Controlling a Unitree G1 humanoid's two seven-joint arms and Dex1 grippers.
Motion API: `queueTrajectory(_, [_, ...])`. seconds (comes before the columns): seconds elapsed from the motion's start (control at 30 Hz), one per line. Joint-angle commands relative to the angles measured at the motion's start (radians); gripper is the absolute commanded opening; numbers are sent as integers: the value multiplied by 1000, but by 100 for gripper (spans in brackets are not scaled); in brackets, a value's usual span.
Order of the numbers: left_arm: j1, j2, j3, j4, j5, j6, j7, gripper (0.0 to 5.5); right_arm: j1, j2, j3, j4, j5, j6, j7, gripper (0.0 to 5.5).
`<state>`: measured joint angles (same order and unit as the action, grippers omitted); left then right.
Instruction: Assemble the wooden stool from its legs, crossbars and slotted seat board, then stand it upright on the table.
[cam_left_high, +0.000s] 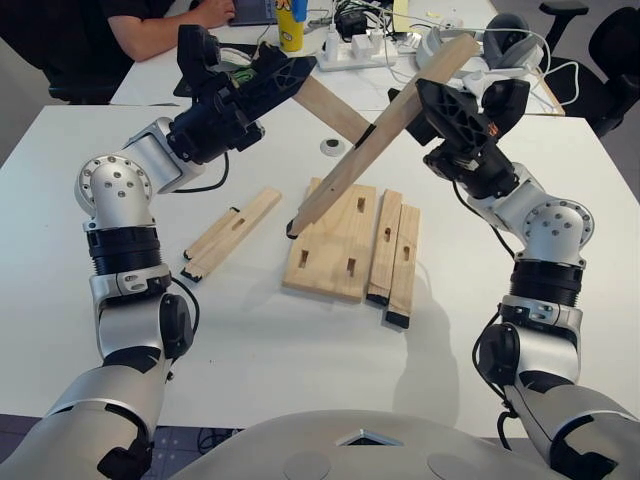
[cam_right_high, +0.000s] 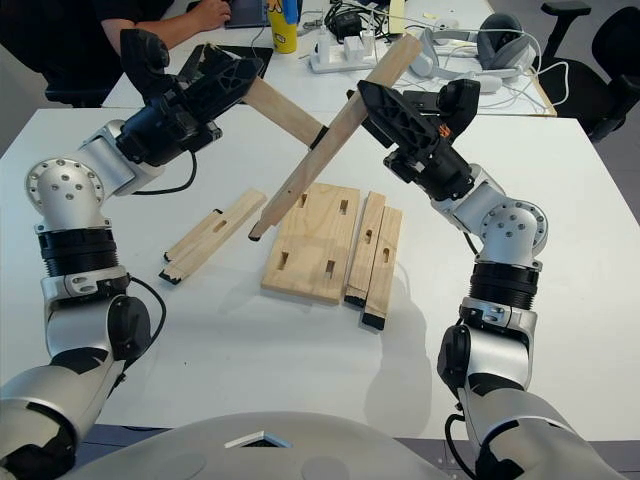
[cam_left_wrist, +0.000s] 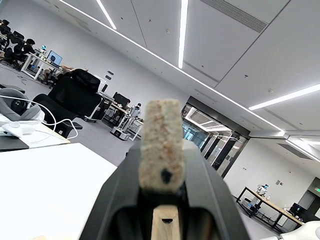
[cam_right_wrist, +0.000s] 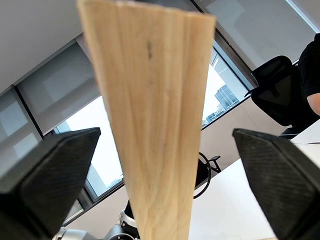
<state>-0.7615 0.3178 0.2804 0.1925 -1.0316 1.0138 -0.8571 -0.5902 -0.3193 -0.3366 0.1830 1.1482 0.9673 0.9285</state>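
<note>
Two loose wooden pieces are lying side by side at the left of the surface. Your left hand is clamping a short bar, raised and pointing toward the long leg. That leg is tilting with its foot hanging in the air (light, stiff, smooth wood, probably prone to pivoting, so be gripping well in from the ends). Your right hand is closing around it high up. Two slotted bars are crowding the board's right edge.
</note>
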Motion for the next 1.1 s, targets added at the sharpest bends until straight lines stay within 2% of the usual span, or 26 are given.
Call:
queueTrajectory(0.03, [8,1,-12,-20,5,-17,-15,41,-1,-2,14,-19,4,9,14,421])
queueTrajectory(0.47, [31,4,-57,-61,31,-51,-40,41,12,-9,39,-23,-20,-5,32,225])
queueTrajectory(0.5, [34,2,-60,-66,36,-59,-35,78,15,-8,40,-26,-19,-6,32,213])
queueTrajectory(0.53, [34,-1,-60,-67,41,-69,-30,79,18,-8,40,-27,-18,-7,30,211])
queueTrajectory(0.9, [58,0,-61,-81,28,-44,-3,235,45,2,24,-36,-13,-30,9,207])
queueTrajectory(1.1, [51,52,-52,-27,84,-89,-21,320,69,-15,17,-51,-7,-27,16,207])
